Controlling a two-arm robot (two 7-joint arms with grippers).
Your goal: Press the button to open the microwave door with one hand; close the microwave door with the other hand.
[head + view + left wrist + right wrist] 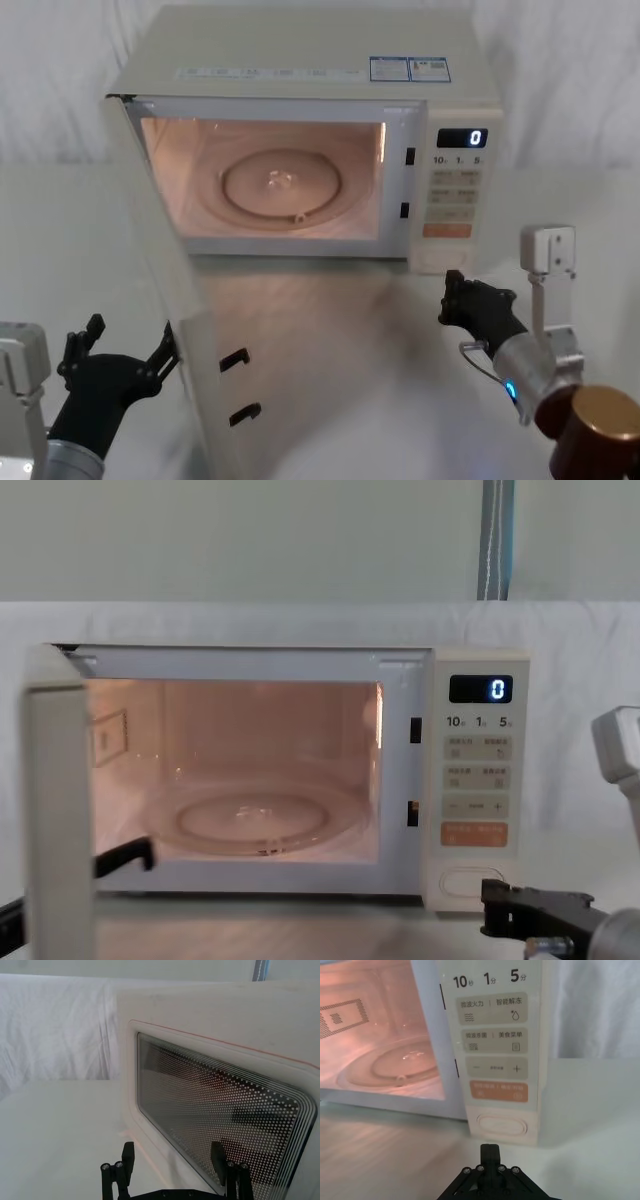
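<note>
The microwave door (190, 330) stands swung wide open toward me on the left, its dotted glass window (215, 1110) facing my left gripper. My left gripper (132, 335) is open at the door's outer face, low near its free edge, with one fingertip (217, 1152) against or just off the window. The wide cream button (501, 1125) sits at the bottom of the control panel, below the orange key. My right gripper (452, 290) is shut, its tip (490, 1152) a short way in front of the button and apart from it.
The lit cavity holds a glass turntable (280, 185). The display (480, 689) reads 0. Two black latch hooks (235, 358) stick out of the door's inner edge. The microwave rests on a white tabletop (340, 400) against a white cloth backdrop.
</note>
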